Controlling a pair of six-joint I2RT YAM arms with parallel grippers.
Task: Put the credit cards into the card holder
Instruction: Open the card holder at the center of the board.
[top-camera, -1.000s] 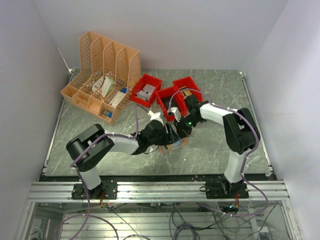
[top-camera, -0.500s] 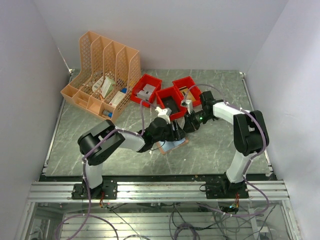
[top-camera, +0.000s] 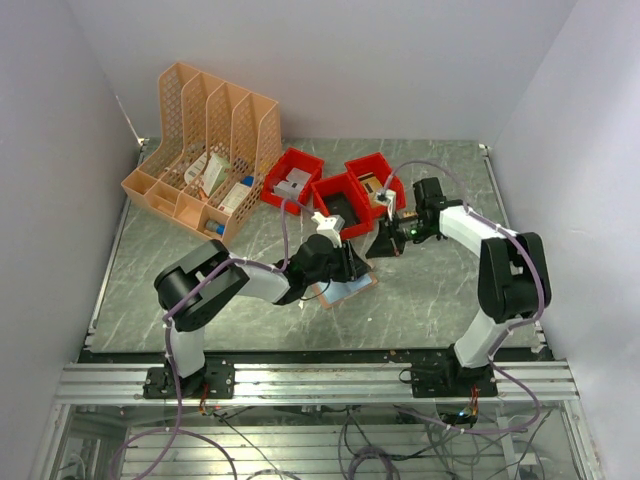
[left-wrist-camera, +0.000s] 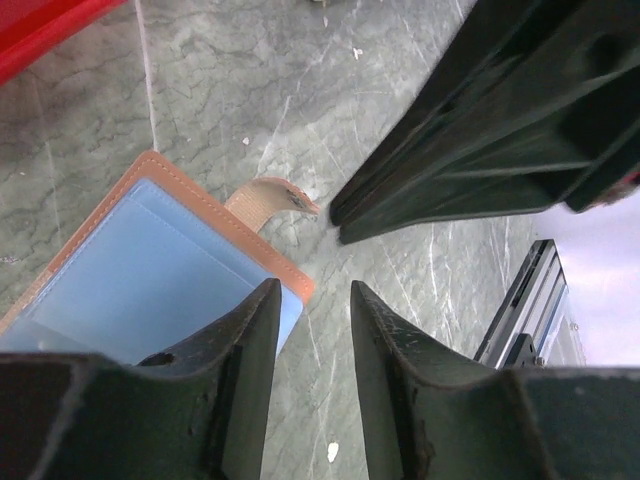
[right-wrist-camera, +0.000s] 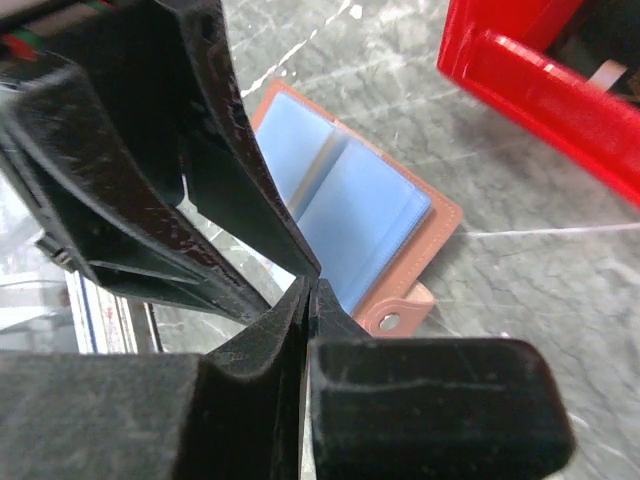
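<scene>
Right pincer (right-wrist-camera: 309, 295) farther back; card holder (right-wrist-camera: 355, 205) open, blue-lined.

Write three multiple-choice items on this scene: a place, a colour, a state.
1. Where is the flat salmon-pink soft card holder?
A) in a red plastic bin
B) on the grey marbled table
C) in the orange lattice rack
2. What colour are its inner sleeves?
A) blue
B) green
C) black
3. How is it?
A) snapped shut
B) lying open
C) standing on edge
Answers:
1. B: it rests on bare tabletop.
2. A: both wrist views show blue.
3. B: its sleeves face up, with the snap tab loose.
</scene>
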